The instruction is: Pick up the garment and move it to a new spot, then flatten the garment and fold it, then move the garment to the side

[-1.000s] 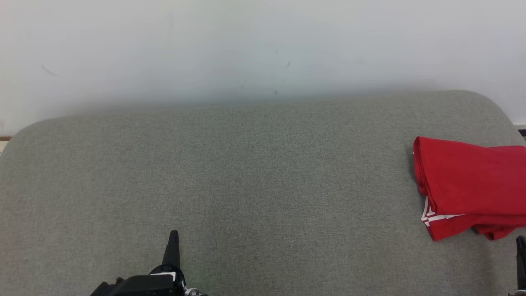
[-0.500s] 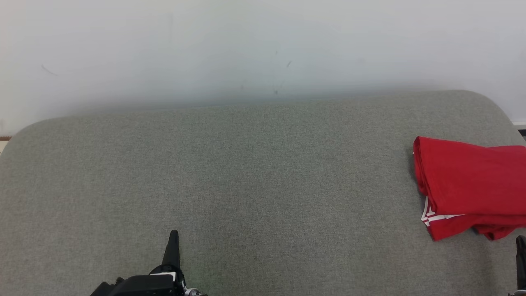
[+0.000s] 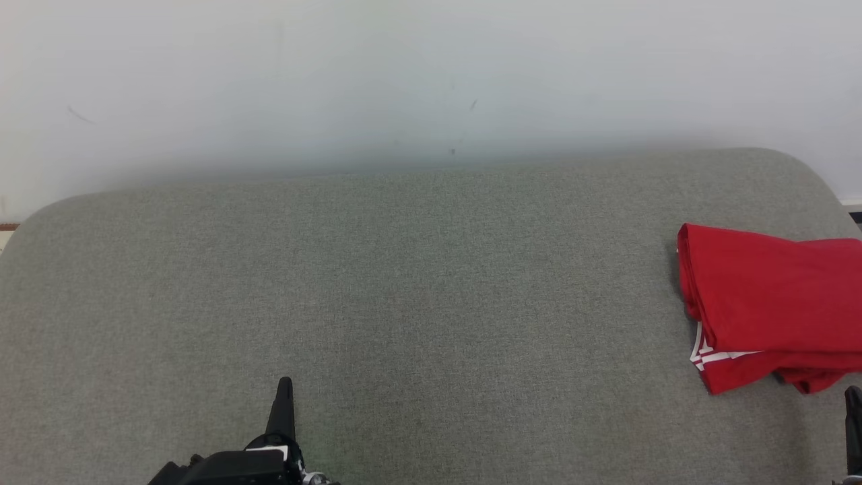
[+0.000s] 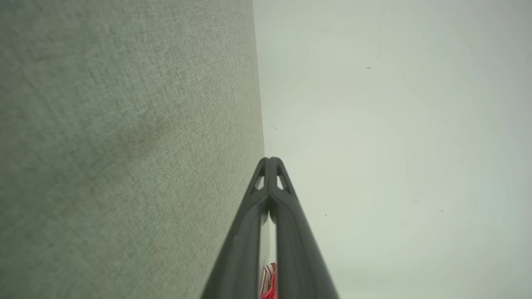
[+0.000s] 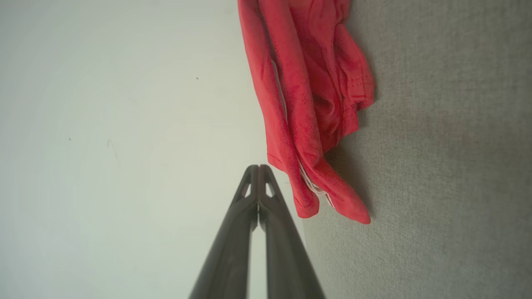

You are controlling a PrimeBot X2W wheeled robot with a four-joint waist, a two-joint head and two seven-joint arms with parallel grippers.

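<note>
A folded red garment point(image 3: 768, 303) with white stripes lies at the right side of the grey padded surface point(image 3: 404, 289), partly cut off by the picture's right edge. The right wrist view shows the same garment point(image 5: 307, 104) lying loose ahead of my right gripper point(image 5: 258, 167), whose fingers are pressed together and empty. In the head view that right gripper point(image 3: 853, 397) pokes up at the lower right corner, just below the garment. My left gripper point(image 3: 285, 385) stands near the bottom left; its fingers meet at the tips point(image 4: 270, 160) and hold nothing.
A pale wall point(image 3: 431, 81) rises right behind the grey surface. The surface has rounded far corners, and a strip of floor point(image 3: 8, 228) shows past its left edge.
</note>
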